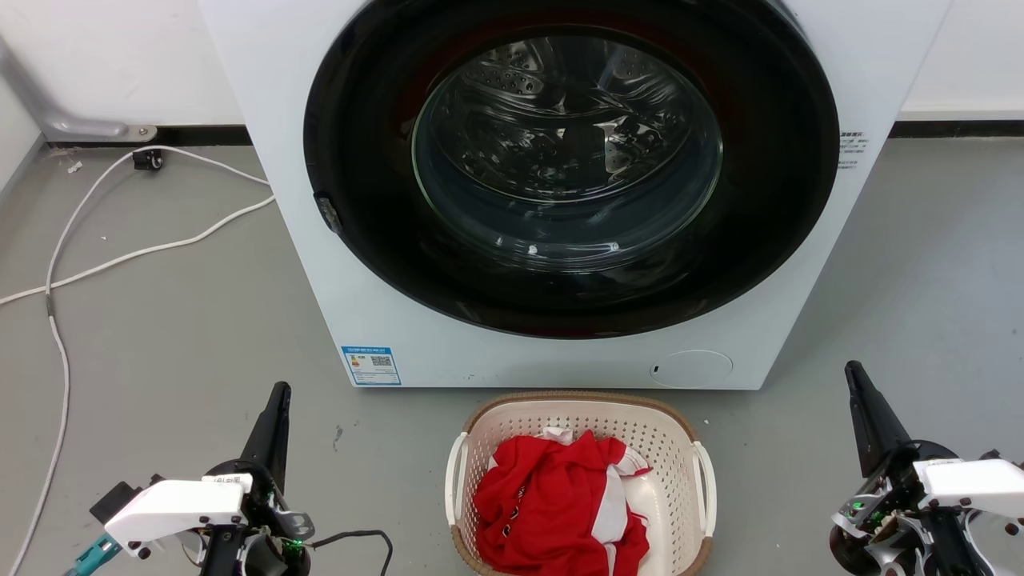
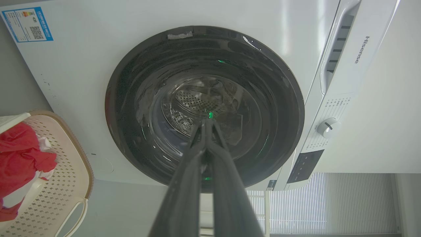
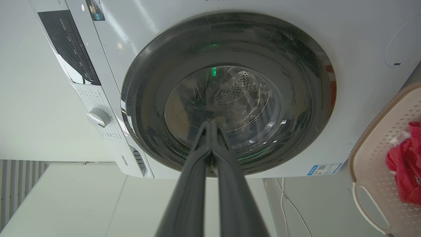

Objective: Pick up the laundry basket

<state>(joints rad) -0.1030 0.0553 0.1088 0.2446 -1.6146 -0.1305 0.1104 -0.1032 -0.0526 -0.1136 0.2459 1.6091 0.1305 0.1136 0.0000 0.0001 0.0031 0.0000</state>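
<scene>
Head view: the laundry basket [image 1: 674, 446] sits on the floor just before the washing machine [image 1: 280, 120], midway between the arms, one white handle toward each. Left gripper [image 1: 280, 390] and right gripper [image 1: 853, 371] flank it, well apart, fingers pressed together, empty.

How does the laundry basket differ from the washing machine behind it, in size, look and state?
Size: the laundry basket is far smaller than the washing machine. Look: the basket is cream and perforated, with a brown rim; the machine is smooth white with a dark round door. State: the basket is open on top and holds red and white cloth; the machine's door is shut. Both stand on the grey floor.
</scene>
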